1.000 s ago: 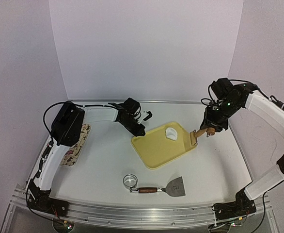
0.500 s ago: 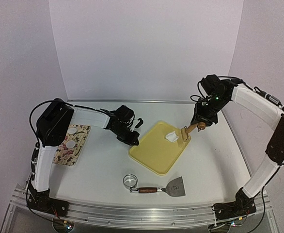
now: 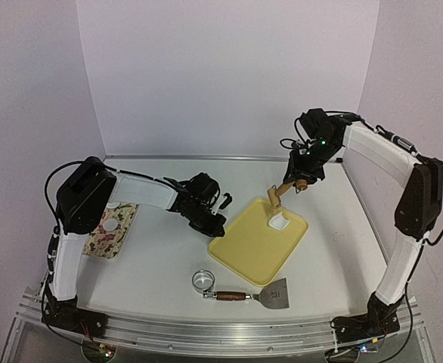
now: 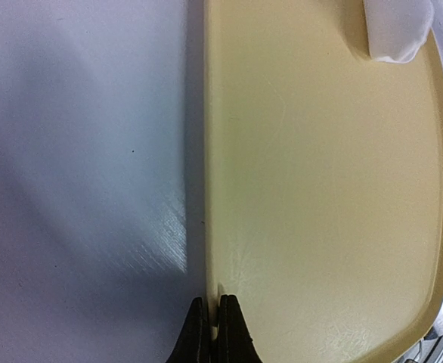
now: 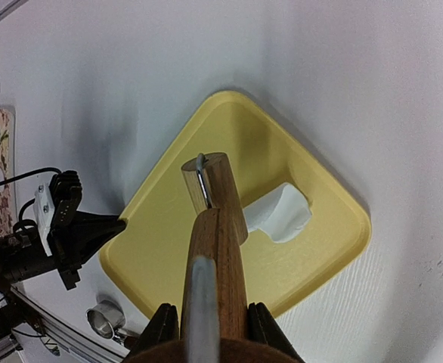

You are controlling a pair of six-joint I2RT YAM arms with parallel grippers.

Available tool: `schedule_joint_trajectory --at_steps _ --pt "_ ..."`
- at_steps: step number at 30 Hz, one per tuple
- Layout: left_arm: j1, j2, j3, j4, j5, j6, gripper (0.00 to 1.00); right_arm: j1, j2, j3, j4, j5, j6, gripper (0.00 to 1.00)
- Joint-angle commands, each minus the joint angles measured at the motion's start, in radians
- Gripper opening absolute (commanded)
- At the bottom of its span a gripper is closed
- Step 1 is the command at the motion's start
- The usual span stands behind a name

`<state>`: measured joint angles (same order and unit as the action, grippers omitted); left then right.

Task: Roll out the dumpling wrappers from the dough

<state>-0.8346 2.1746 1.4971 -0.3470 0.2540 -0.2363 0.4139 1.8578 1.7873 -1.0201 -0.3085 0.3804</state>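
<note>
A yellow tray lies mid-table with a folded white lump of dough near its far right corner. My left gripper is shut on the tray's left rim; the dough shows at the top right of that view. My right gripper is shut on the handle of a wooden roller and holds it in the air over the tray's far edge. In the right wrist view the roller hangs above the dough. Two thin white wrappers lie on the floral mat.
A shiny metal ring cutter and a wooden-handled scraper lie near the front edge, just in front of the tray. The floral mat is at the far left, partly under my left arm. White walls close in the back and sides.
</note>
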Motion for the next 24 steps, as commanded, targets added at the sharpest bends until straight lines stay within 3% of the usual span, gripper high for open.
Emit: schedule_joint_trajectory --at_steps 1,24 --pt "-0.006 -0.004 -0.02 -0.07 -0.029 0.002 0.0 0.006 0.046 0.091 0.024 -0.01 -0.076 0.0" --pt "-0.006 0.021 0.009 -0.101 -0.05 0.006 0.0 0.006 0.08 -0.004 0.016 0.083 -0.189 0.0"
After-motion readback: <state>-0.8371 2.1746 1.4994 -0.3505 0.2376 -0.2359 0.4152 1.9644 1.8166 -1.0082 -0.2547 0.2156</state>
